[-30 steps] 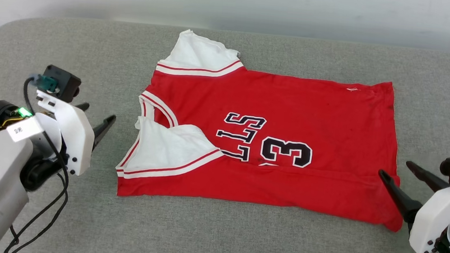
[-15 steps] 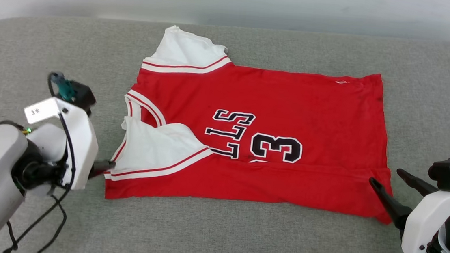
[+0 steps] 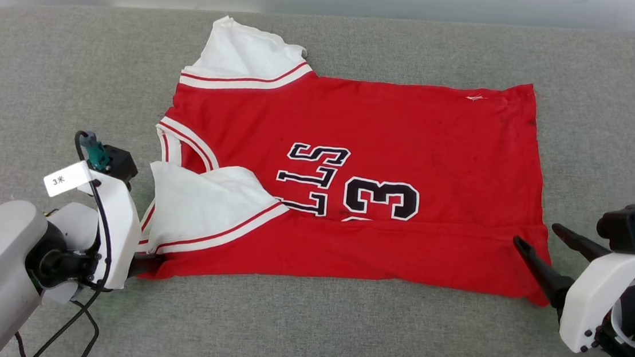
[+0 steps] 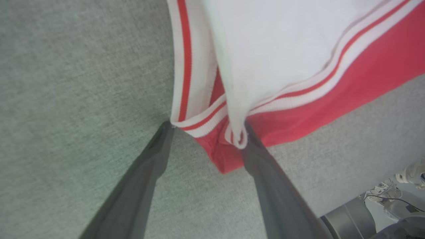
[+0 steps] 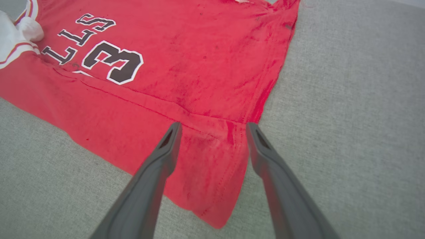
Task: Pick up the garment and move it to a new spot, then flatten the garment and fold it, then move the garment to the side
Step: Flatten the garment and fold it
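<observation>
Garment (image 3: 391, 122) spread on grey cushion (image 3: 304, 327).
Left gripper (image 4: 207, 126) straddles its sleeve corner, right gripper (image 5: 214, 124) its hem corner; both jaws apart.

You've got a garment (image 3: 391, 122) that's bright red, sleeves white, trim striped red and white, letters and the 3 black with white outlines. The cushion (image 3: 304, 327) is plain heathered grey. Your left hand (image 4: 207, 126) and right hand (image 3: 535, 234) both have dark grey fingers and white shells.
</observation>
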`<state>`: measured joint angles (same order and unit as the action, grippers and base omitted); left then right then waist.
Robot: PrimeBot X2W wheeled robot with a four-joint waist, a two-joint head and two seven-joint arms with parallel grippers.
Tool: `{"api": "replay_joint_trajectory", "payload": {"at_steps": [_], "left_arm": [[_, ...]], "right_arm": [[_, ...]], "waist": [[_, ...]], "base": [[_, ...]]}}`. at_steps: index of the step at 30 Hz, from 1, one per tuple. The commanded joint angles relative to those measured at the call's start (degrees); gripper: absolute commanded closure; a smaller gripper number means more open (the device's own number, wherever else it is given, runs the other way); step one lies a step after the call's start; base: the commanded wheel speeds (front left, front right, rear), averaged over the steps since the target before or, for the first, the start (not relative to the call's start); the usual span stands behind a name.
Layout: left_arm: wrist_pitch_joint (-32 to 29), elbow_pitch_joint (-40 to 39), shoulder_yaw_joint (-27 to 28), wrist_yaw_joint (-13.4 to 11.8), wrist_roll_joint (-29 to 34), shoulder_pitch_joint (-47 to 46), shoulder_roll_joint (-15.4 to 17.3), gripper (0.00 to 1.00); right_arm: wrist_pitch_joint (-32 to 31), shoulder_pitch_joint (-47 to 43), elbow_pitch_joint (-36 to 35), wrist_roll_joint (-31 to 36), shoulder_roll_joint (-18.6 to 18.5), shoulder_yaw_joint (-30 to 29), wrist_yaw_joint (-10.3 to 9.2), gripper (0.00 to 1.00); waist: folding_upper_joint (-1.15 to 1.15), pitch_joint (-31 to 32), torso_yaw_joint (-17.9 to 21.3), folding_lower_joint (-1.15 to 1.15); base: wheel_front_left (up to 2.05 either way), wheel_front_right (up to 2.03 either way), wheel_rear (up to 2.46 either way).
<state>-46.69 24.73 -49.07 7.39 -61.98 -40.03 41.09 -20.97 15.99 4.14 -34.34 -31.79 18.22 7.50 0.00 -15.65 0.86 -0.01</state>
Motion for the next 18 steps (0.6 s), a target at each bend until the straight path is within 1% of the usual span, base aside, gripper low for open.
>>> {"api": "replay_joint_trajectory", "payload": {"at_steps": [1,2,6,10,12,15,18], "left_arm": [[-0.3,0.8,-2.1,0.0,-1.0,2.8,-2.1,0.33],[-0.1,0.6,-2.5,0.0,-1.2,2.6,-2.1,1.00],[1.2,-0.4,-3.1,0.1,-1.7,1.6,-0.8,1.00],[3.0,-2.3,-3.6,0.1,-1.9,0.3,1.1,1.00],[4.0,-3.5,-3.7,0.1,-2.2,-0.3,2.0,1.00],[5.0,-5.4,-4.1,0.0,-2.4,-1.1,3.2,1.00],[6.0,-6.9,-4.5,0.0,-2.7,-1.6,3.9,1.00]], "right_arm": [[-0.2,1.4,0.2,-0.5,-0.2,0.4,-0.02,0.00],[-0.5,1.8,0.2,-0.5,-0.7,0.7,-0.02,0.00],[-2.2,4.2,-0.3,-0.9,-3.3,2.3,-0.02,0.00],[-7.7,7.4,-1.6,-2.2,-7.8,4.8,-0.03,0.00],[-12.8,8.9,-2.1,-3.9,-9.9,6.6,-0.02,0.00],[-22.5,11.3,-2.8,-7.7,-12.7,8.9,-0.02,0.00],[-29.8,12.9,-2.6,-9.3,-14.3,11.3,-0.02,0.00]], "waist": [[0.00,0.0,0.0,0.01],[0.00,0.2,-0.1,0.01],[0.00,1.5,-0.5,0.01],[0.00,3.2,-1.0,0.01],[0.00,3.8,-1.3,0.01],[0.00,4.3,-1.6,0.01],[0.00,4.2,-1.9,0.01]], "base": [[0.00,0.00,0.00],[0.00,0.00,0.00],[0.00,0.00,0.00],[0.00,0.00,0.00],[0.00,0.00,0.00],[0.00,0.00,0.00],[0.00,0.00,0.00]]}}
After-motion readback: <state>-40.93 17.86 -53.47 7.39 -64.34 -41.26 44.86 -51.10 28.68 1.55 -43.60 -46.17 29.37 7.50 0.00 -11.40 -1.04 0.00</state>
